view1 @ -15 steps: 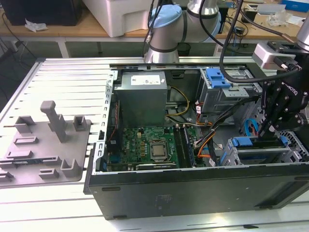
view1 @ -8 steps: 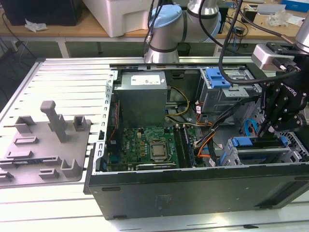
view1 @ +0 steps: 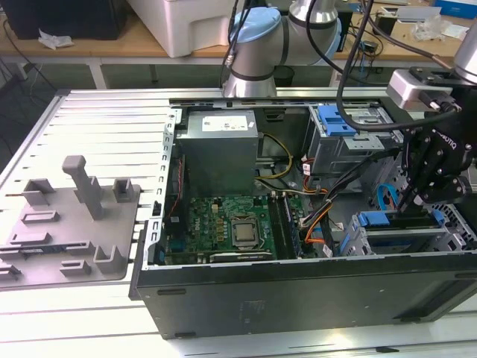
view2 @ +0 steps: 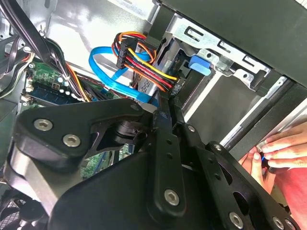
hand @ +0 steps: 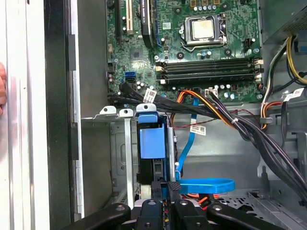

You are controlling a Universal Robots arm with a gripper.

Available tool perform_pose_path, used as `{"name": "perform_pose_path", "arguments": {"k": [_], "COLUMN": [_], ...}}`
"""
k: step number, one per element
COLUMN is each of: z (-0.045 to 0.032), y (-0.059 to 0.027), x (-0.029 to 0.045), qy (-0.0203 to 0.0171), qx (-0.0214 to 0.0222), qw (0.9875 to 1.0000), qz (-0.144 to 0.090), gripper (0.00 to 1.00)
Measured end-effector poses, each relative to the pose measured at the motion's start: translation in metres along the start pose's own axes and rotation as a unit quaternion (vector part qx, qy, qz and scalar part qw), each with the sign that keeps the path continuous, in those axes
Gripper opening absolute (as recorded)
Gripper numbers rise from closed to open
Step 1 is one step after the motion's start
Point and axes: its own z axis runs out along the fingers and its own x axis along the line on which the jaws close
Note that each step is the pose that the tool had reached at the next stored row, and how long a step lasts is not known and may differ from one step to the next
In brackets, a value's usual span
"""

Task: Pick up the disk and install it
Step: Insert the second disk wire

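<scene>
Although well down between the cage walls, not quite home by the look of it: flat hard disk in its blue plastic carrier frame (hand: 152, 143), standing on edge inside the grey sheet-metal drive cage (hand: 116, 143) at the corner of the open black computer case (view1: 298, 298). Clamped at its near edge by the black two-finger gripper (hand: 164, 187), jaws drawn in to a narrow slot with blue frame pinched between. So: pick-up done, insertion under way, release not yet made. Cannot tell whether fully latched. Just beside, a curled flat blue data cable (hand: 206, 184) and a bundle of orange, red and black power wires (hand: 211, 103), unplugged from the disk as far as visible. Further out, green motherboard with processor seated in its socket (hand: 201, 28). Beyond the case's rim, a person's hands (view2: 283, 148), holding a small object.
</scene>
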Motion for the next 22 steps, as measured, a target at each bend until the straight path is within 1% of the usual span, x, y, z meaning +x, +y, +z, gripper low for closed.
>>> {"name": "perform_pose_path", "arguments": {"k": [4, 12, 14, 18, 19, 20, 21, 22], "z": [0.0017, 0.0018, 0.0007, 0.0012, 0.0013, 0.0014, 0.0013, 0.0007], "y": [-0.0001, -0.0001, -0.0002, 0.0001, 0.0001, 0.0002, 0.0002, 0.0003], "x": [-0.0002, -0.0001, 0.0012, 0.0005, 0.0004, 0.0004, 0.0004, 0.0006], "qy": [-0.0003, -0.0003, 0.0007, -0.0019, -0.0023, -0.0028, -0.0028, -0.0025], "qx": [0.0003, 0.0004, 0.0005, 0.0003, 0.0003, 0.0003, 0.0002, 0.0003], "qw": [1.0, 1.0, 1.0, 1.0, 1.0, 1.0, 1.0, 1.0], "qz": [0.0, 0.0, 0.0, -0.001, -0.001, -0.001, -0.001, -0.001], "gripper": [0.16, 0.16, 0.16, 0.16, 0.17, 0.23, 0.23, 0.3]}}
